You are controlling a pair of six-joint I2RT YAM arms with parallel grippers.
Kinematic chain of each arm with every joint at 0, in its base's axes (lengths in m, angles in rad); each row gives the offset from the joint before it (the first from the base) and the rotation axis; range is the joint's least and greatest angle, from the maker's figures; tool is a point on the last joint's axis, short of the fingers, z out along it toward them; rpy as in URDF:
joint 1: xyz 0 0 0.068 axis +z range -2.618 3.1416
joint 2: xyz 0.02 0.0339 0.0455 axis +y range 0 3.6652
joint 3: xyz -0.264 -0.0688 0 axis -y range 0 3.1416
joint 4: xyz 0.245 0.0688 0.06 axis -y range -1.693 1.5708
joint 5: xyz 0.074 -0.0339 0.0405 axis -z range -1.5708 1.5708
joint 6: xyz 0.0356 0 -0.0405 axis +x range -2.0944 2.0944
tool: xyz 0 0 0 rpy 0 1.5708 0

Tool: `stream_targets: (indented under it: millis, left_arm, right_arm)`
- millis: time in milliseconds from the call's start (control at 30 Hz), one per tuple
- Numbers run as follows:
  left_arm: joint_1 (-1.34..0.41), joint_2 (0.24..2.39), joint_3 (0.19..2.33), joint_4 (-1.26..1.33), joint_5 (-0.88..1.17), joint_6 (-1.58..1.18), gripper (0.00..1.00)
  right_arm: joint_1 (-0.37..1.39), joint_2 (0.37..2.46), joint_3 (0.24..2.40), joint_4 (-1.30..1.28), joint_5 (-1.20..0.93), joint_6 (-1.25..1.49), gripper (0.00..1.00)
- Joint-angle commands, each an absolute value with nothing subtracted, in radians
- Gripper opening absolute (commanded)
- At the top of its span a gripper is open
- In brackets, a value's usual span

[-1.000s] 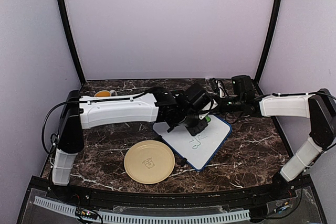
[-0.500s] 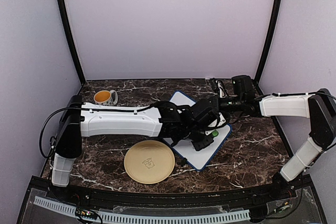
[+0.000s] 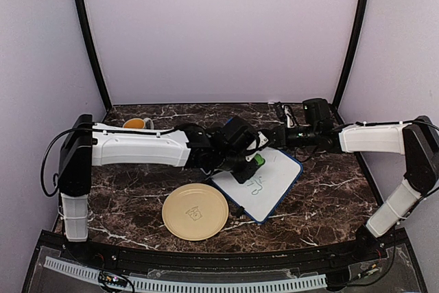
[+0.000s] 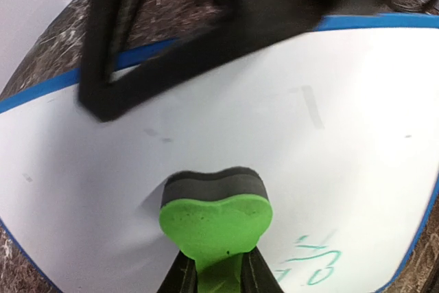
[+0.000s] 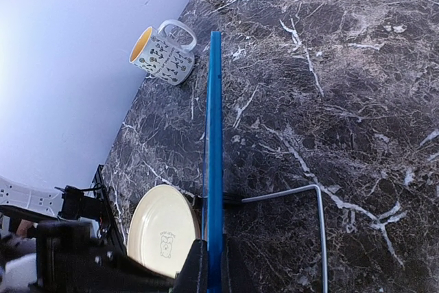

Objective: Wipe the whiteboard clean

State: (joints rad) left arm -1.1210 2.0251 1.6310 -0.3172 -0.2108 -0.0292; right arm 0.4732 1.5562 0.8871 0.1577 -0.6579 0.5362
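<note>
1. From the top external camera, the whiteboard was held up at a tilt and skewed over the marble table, right of centre. A green scribble sat near the board's middle. The left gripper hung over the board's far-left part, its fingers clamped on a green eraser. The right gripper reached in from the right and was closed on the board's far edge. A pale-yellow plate lay just beside the board's near-left edge, and a mug stood well apart from the board, to its far left.

2. In the left wrist view, the eraser's dark felt face pressed against the white surface, its green stem pinched between the two fingers. The green marks lay near the eraser, toward the board's blue rim.

3. In the right wrist view, the board showed edge-on as a thin blue strip, nipped between that gripper's closed fingers. A bent grey wire lay beside the board on one side. The plate and mug lay on the other.
</note>
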Motion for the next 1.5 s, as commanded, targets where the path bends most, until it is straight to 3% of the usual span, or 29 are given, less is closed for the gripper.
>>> stream_targets:
  millis: [0,500,1033,1467]
  left_arm:
    - [-1.062,1.975,1.561,-0.303,-0.292,-0.054,0.02]
    - [-1.225,2.014,1.532,-0.189,-0.174,0.063,0.02]
    - [-1.064,1.95,1.478,-0.226,-0.282,-0.073,0.01]
    - [-1.193,1.968,1.406,-0.141,-0.214,0.02,0.02]
  right_arm:
    - [0.474,1.572,0.879,0.149,-0.638,0.522,0.0]
    - [0.474,1.574,0.874,0.162,-0.632,0.534,0.0]
    - [0.474,1.572,0.867,0.175,-0.647,0.527,0.0]
    - [0.474,1.569,0.868,0.171,-0.634,0.533,0.0]
